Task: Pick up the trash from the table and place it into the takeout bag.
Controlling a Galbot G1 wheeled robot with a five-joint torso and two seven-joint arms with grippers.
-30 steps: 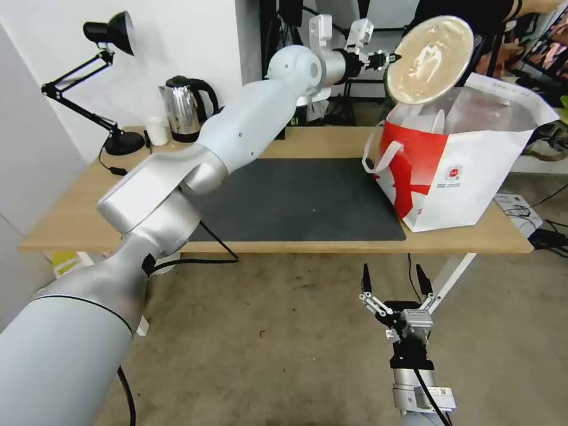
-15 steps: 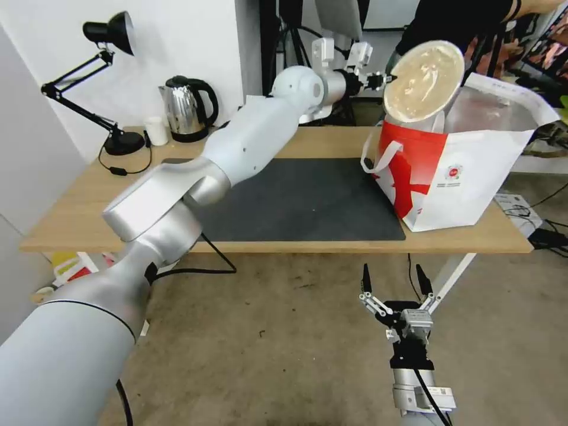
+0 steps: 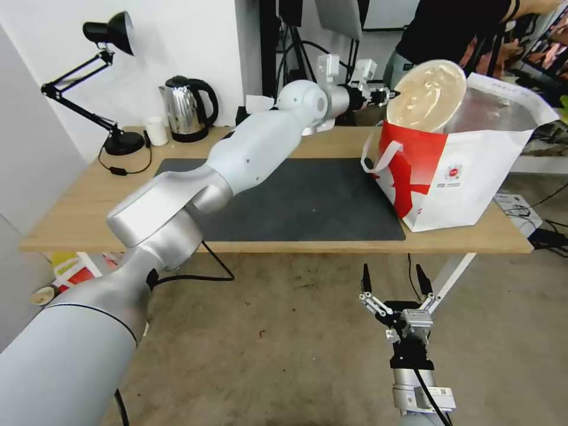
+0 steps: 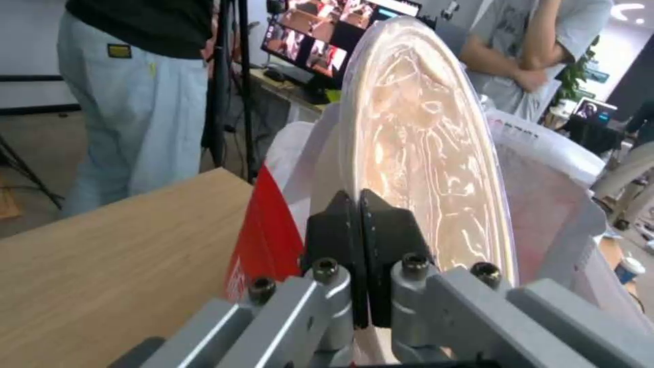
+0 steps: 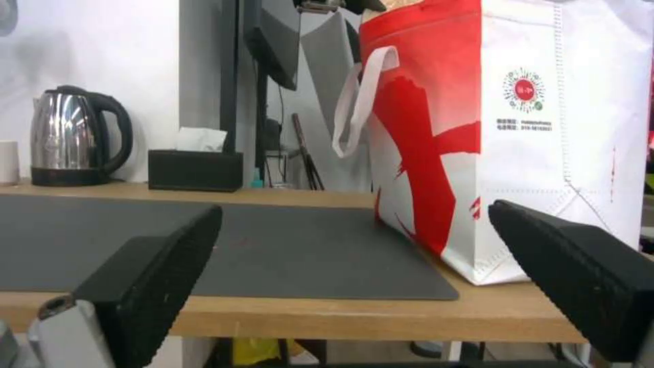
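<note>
At upper centre of the head view, the left gripper [image 3: 386, 94] pinches the rim of the beige lidded bowl [image 3: 427, 96], tilted on edge and partly inside the mouth of the takeout bag [image 3: 473, 171]. Lower right, the right gripper [image 3: 393, 283] hangs spread below the table [image 3: 71, 219].

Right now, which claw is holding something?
The left claw, up at the takeout bag, is shut on the beige bowl's rim. The right claw hangs open and empty below the table edge.
</note>
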